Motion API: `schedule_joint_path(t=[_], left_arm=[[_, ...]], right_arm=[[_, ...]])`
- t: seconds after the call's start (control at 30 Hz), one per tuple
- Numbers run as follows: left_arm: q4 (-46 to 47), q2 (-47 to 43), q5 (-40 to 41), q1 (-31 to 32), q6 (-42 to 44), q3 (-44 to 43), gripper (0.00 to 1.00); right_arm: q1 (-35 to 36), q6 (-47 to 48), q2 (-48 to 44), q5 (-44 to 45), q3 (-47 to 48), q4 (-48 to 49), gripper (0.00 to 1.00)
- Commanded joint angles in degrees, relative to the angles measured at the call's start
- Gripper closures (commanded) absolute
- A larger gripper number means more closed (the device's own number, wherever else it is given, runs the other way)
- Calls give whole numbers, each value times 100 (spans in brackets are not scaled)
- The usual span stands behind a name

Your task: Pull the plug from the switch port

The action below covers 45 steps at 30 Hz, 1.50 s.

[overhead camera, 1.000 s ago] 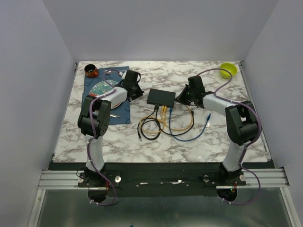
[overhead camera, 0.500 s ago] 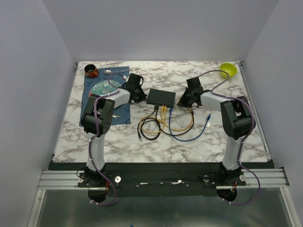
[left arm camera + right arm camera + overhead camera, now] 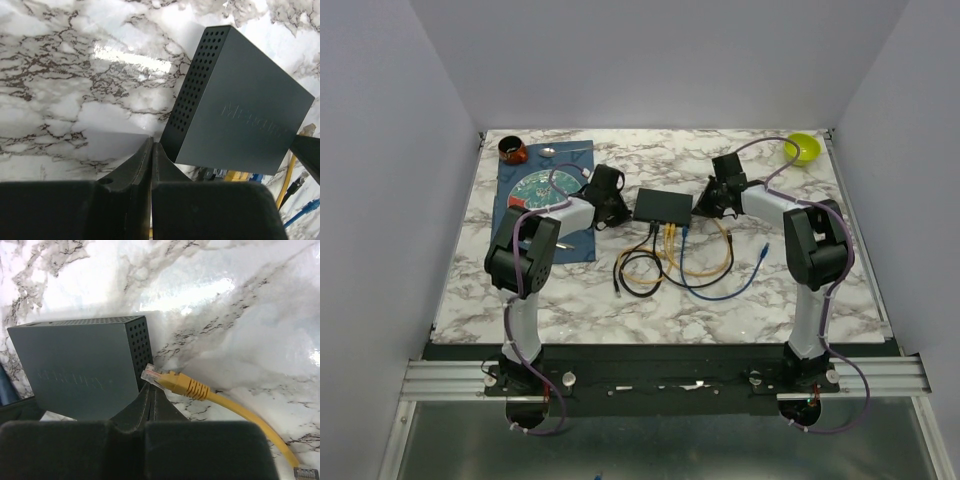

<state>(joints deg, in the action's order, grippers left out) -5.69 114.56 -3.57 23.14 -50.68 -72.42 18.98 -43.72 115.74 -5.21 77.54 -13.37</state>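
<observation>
Switch: the switch [image 3: 663, 207] is lying flat midway across the marble surface [image 3: 570, 290], squarely between the two hands, with its socket edge facing the arm bases.
Plugs: black, yellow and blue plugged cables [image 3: 667, 231] are sitting in that near edge, their slack looping out in front. None is looking pulled yet.
Left hand: the left hand [image 3: 151, 144] is sitting low by the switch's vented left end, fingers pressed fully together and gripping nothing. Whether it is touching the box, I cannot tell.
Right hand: the right hand [image 3: 150, 389] is mirroring it at the other end, fingers likewise pinched together and empty.
Loose yellow plug: a loose yellow plug [image 3: 172, 382] is lying just in front of those fingers, beside the switch's end wall, in no socket.
Why so: I'm judging the hands are flanking the box to brace it. One will be needing to open before any plug comes out.
</observation>
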Motion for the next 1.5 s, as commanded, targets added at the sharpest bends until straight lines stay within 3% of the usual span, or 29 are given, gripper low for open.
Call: schedule_joint_path(t=[0.0, 0.53, 0.73, 0.77, 0.83, 0.87, 0.9, 0.97, 1.0, 1.17, 1.2, 1.23, 1.37, 1.47], left_arm=[[-46, -347, -65, 68, -39, 149, 89], [16, -725, -3, 59, -65, 633, 91], [-72, -1163, 689, -55, 66, 537, 89], [-107, -1208, 804, -63, 93, 475, 87], [-116, -1226, 980, -64, 198, 187, 73], [-151, -1217, 1007, -64, 233, 80, 60], [-195, -1174, 1025, -64, 277, -43, 51], [-457, -998, 1095, -72, 234, -464, 25], [-537, -910, 1061, -90, 234, -605, 4], [-862, -488, 920, -108, 181, -1186, 1], [-976, -453, 989, -116, 163, -1273, 1], [-1108, -365, 1095, -73, 207, -1387, 1], [-2030, -268, 2245, 155, 295, -2081, 1], [-1780, -487, 2643, 183, 163, -1874, 1]], right_arm=[[26, 48, 142, -287, 218, -52, 99], [141, 180, 449, -384, 763, -351, 99], [141, 277, -585, 669, 96, -334, 98], [141, 268, -797, 906, -271, -168, 91], [141, 242, -1184, 1013, -729, 479, 79], [141, 224, -1569, 1022, -1001, 693, 71], [141, 198, -1685, 1005, -1334, 878, 56], [141, 198, -1827, 769, -1452, 1046, 44], [141, 215, -1819, 654, -1461, 1064, 35], [158, 276, -1871, 293, -1557, 1055, 18], [184, 312, -1984, 484, -1601, 1055, 4], [220, 364, -2072, 756, -1671, 1047, 1], [413, 681, -2328, 1768, -1689, 793, 0], [457, 533, -2521, 2427, -1794, 748, 0]])
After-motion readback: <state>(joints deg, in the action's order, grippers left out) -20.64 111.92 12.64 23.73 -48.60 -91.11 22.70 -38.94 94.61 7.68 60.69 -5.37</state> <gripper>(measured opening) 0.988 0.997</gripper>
